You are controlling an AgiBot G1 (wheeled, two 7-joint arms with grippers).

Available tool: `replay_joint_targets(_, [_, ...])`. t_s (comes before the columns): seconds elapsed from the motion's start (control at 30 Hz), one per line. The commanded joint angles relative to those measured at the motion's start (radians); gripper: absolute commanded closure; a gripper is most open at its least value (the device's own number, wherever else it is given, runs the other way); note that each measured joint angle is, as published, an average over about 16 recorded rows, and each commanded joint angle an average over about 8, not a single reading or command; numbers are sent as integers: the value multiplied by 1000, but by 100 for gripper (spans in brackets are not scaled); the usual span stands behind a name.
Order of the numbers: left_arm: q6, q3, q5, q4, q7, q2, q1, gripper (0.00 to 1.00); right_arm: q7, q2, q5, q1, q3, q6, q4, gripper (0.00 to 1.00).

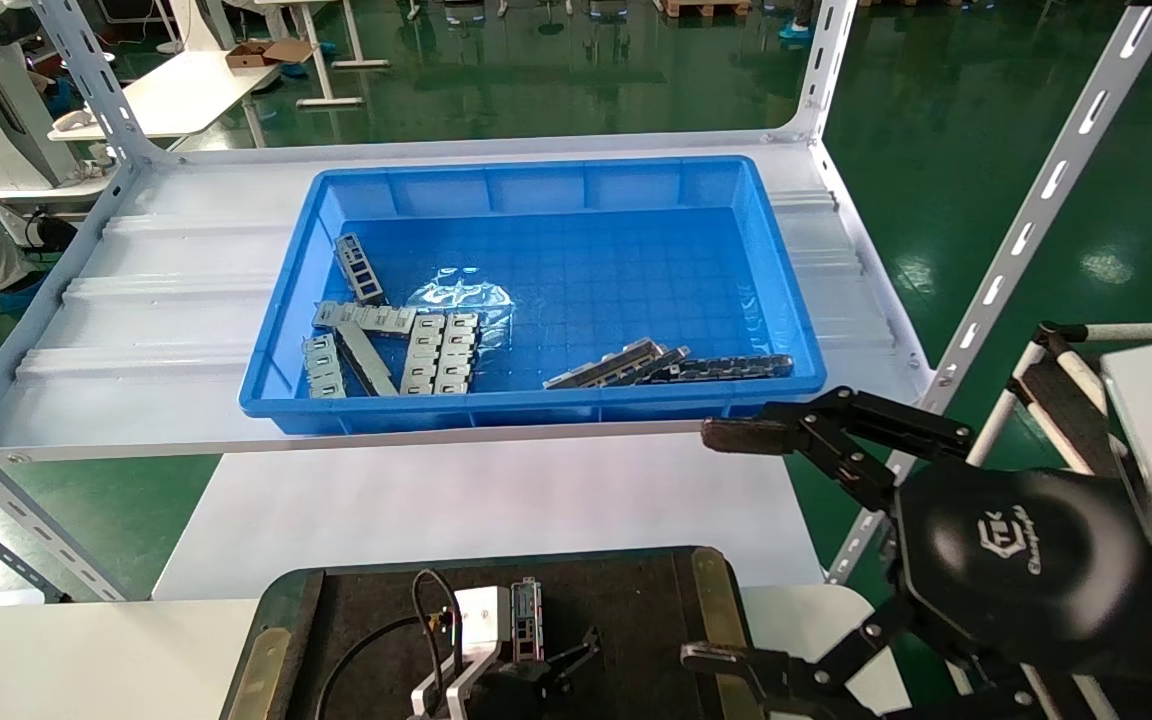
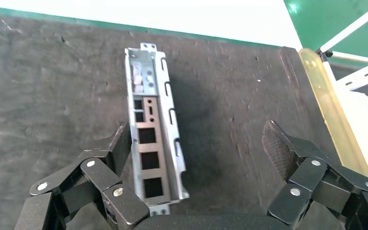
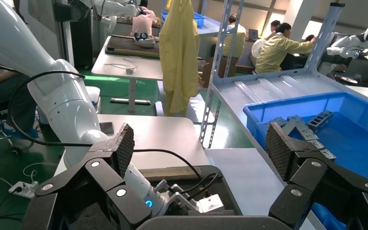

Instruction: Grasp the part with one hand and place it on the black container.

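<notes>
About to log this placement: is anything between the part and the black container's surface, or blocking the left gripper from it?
Nothing visible. The part lies directly on the black container, between the open fingers of the left gripper. One finger sits right beside its wall.

Part [image 2: 154, 139] near end hidden by left gripper [image 2: 199, 148] body; black container [image 1: 636, 610] cut off at btm edge

I see a factory floor, painted glossy green [image 1: 936, 120]. Steel racking [image 1: 1056, 180], seated workers [image 3: 279, 45] and other robots [image 3: 359, 40] surround me.
</notes>
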Motion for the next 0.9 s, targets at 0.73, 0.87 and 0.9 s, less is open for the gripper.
replay_joint_targets(0.73, [569,-20,94,-25,95,-333,-78,0,-1,0,1,0,-1,0,0,0])
replay_joint_targets(0.87, [658,-29,109,-17,108,-394,-87,0,-1,1,1,0,-1,1,0,0])
replay_joint_targets(0.9, [682,-30,112,-15,111,-410,-90,0,-1,1,1,0,-1,1,0,0])
